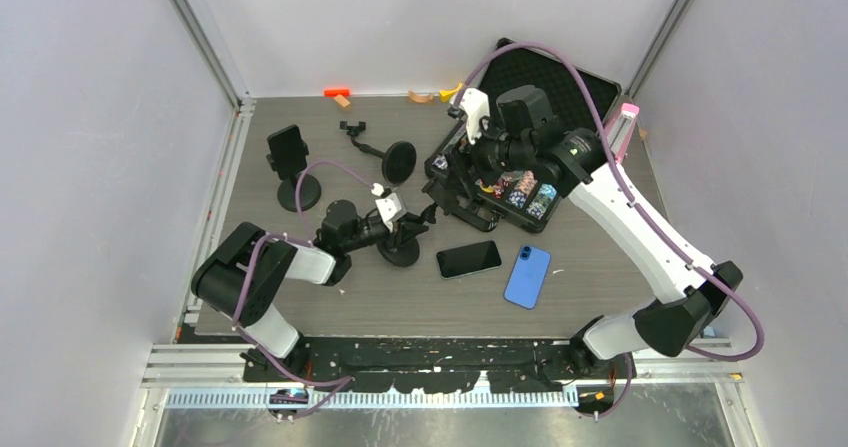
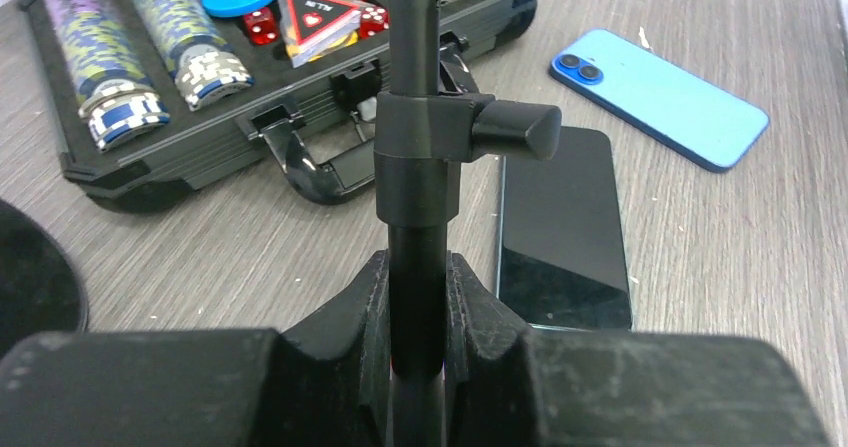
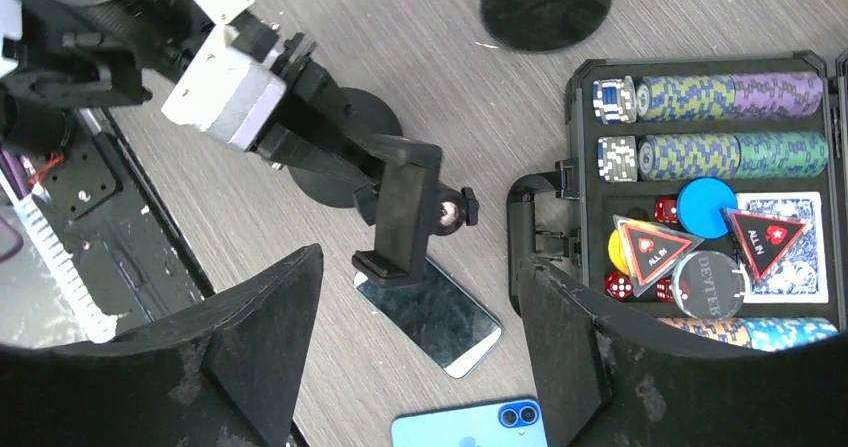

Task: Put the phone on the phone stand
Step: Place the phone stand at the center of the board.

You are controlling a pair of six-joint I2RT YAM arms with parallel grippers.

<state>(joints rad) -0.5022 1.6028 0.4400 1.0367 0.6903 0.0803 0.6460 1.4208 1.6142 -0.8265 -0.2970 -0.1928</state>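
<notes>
The left hand point(image 2: 417, 302) is clenched on the pole of the phone stand point(image 2: 415, 157), just below its knob collar. Both wrist views show this grip; from above, the arm's own body masks it. The black phone point(image 1: 468, 259) lies flat, screen up, on the bench point(image 1: 600, 297), at 4 o'clock from that hand in the top view, near the stand's base but apart from it. The blue phone point(image 1: 527, 276) lies back up just beside it, at its 4 o'clock. The right hand point(image 3: 420, 267) is released, fingers wide, at the black phone's 12 o'clock by the chip case point(image 3: 700, 60). Its wrist view alone shows the stand's cradle point(image 3: 405, 212) overlapping the phone's end.
</notes>
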